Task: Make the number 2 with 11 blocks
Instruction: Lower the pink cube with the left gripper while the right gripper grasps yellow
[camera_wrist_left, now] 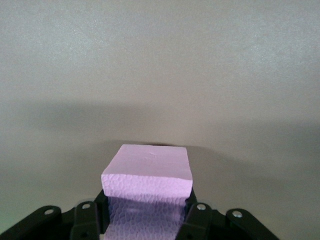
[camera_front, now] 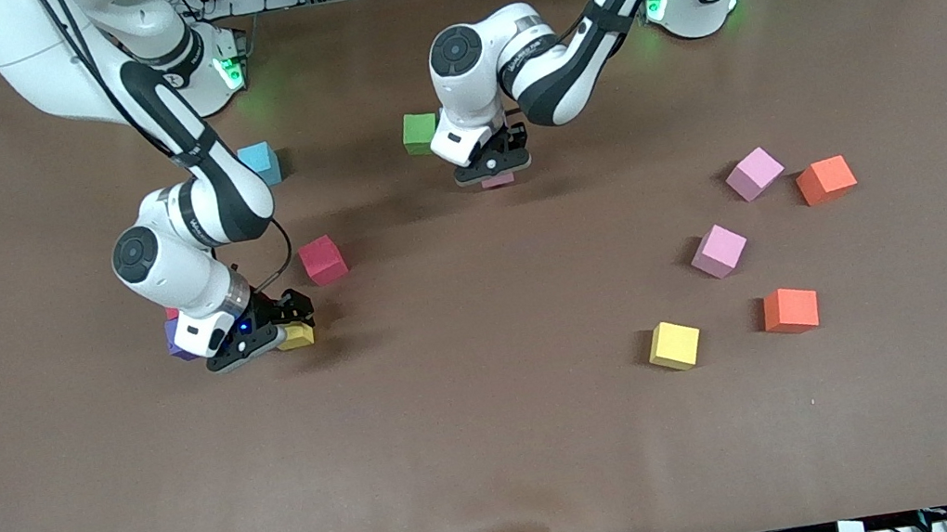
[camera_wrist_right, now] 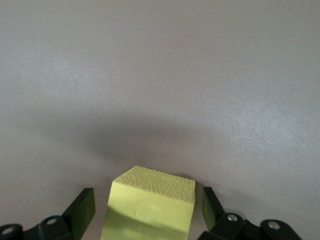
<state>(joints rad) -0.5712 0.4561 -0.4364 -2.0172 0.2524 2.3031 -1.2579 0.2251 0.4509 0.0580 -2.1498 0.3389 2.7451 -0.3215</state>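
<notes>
Front view, number 2: not yet begun as far as I can see. No row or column of touching cubes lies anywhere on the surface (camera_front: 501, 450).
Blocks, upper middle of frame: a green block (camera_front: 420, 133) sits alone. Just beside it, lower in the frame, a pink block (camera_front: 498, 179) shows under the left arm's hand.
Blocks, toward the right arm's end: a blue block (camera_front: 260, 163) sits highest. A red block (camera_front: 323, 259) lies lower. Lower again are a yellow block (camera_front: 296, 336) and a purple block (camera_front: 178, 343) half hidden by the arm. A red sliver above the purple one is too hidden to name.
Blocks, toward the left arm's end: two pink cubes (camera_front: 753, 172) (camera_front: 718, 250), two orange cubes (camera_front: 825, 180) (camera_front: 790, 310) and one yellow cube (camera_front: 674, 345) lie loose, apart from one another and turned at odd angles.
Left pincer (camera_front: 497, 170): clamped on the pink block. The left wrist view shows both fingers (camera_wrist_left: 197, 220) pressed against its sides. I cannot tell whether it rests on the surface or hangs just clear.
Right pincer (camera_front: 290, 323): spread wide astride the yellow block. The right wrist view shows a gap between each finger (camera_wrist_right: 85, 205) and the cube, so it grips nothing.
Done: at most a first cube or two brought near the green one, by my reading.
Left: nearly everything. All twelve cubes have to be gathered, squared up and set touching in the digit's shape.
</notes>
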